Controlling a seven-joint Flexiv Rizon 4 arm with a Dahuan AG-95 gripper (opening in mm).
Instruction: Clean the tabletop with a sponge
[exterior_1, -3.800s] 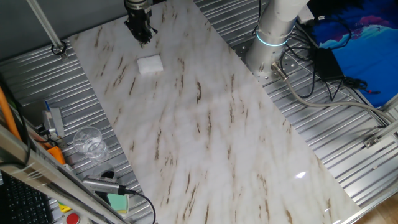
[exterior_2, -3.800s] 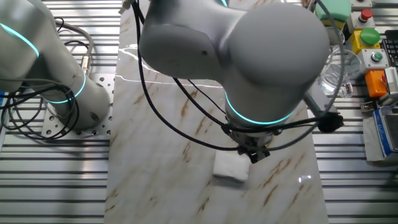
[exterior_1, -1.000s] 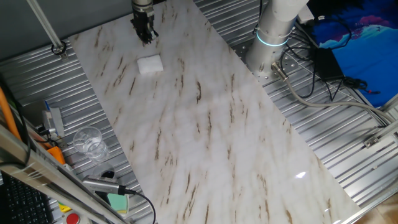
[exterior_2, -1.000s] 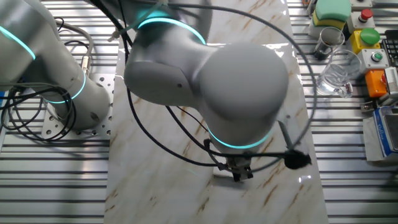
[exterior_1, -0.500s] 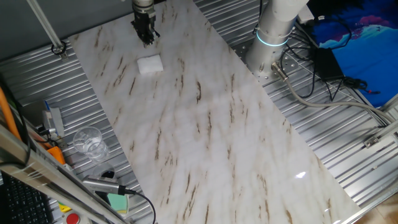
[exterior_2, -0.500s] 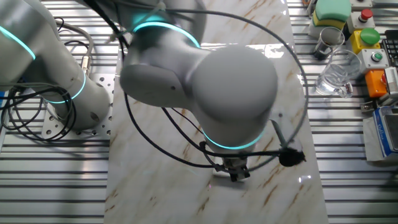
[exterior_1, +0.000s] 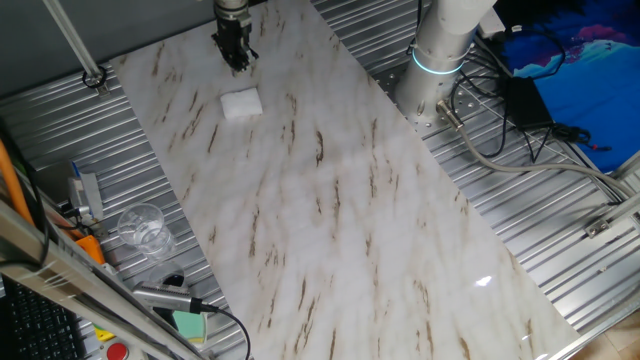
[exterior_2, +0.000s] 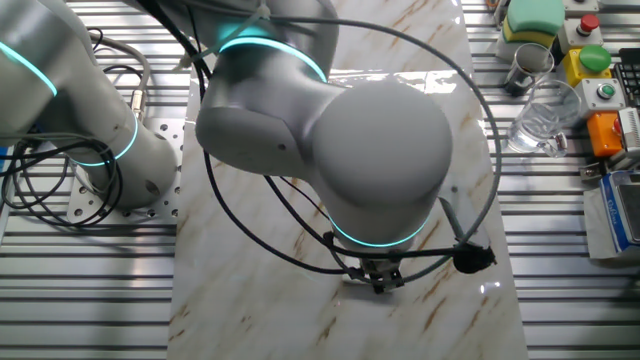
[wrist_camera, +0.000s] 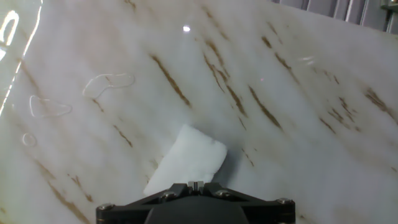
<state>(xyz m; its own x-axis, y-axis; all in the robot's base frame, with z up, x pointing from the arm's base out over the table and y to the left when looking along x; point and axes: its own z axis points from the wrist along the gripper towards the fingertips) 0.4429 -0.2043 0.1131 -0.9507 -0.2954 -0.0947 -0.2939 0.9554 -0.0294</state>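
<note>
On the marbled tabletop, toward its far end in one fixed view, the sponge lies flat as a small white block, alone on the glossy slab with brown veins running around it. At about 12 o'clock from the sponge, near it but apart, the jaws hang from the arm with their dark tips pointing down at the slab; whether the tips touch the surface cannot be told from this view.

From the other fixed view the arm's big grey wrist housing, ringed with teal light, fills the middle of the picture. It hides almost all of the sponge, and only the black tips of the jaws peek out at 6 o'clock below it, over the slab.

Through the hand view the sponge sits just ahead of the black mounting at the bottom edge, its near end hidden behind that mounting. Faint rings of liquid show on the slab at about 10 o'clock from the sponge. The jaws are closed; nothing shows between them.

Beside the slab, on the ribbed metal bench, stand a clear glass and a green block.
</note>
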